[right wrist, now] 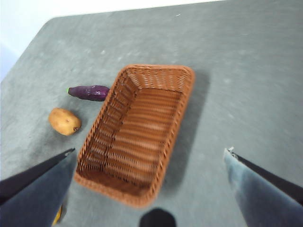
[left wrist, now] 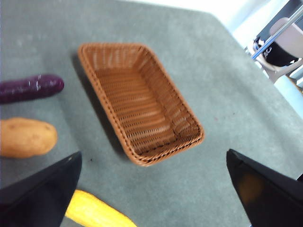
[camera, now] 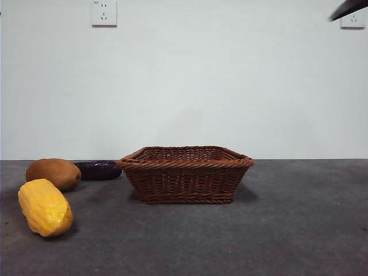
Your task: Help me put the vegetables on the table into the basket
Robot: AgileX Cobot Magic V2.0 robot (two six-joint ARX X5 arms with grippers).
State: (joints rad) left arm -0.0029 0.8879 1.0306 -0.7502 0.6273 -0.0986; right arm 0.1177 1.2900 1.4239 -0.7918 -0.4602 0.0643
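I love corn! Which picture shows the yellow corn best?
The front view: the whole corn lies near and large on the table. The left wrist view shows only part of it; the right wrist view only a yellow sliver.

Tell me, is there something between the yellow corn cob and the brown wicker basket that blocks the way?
Nothing visible does. The bumpy yellow corn cob lies on bare dark grey table beside the brown woven wicker basket. The orange-brown tuber and purple eggplant lie farther back, off that path.
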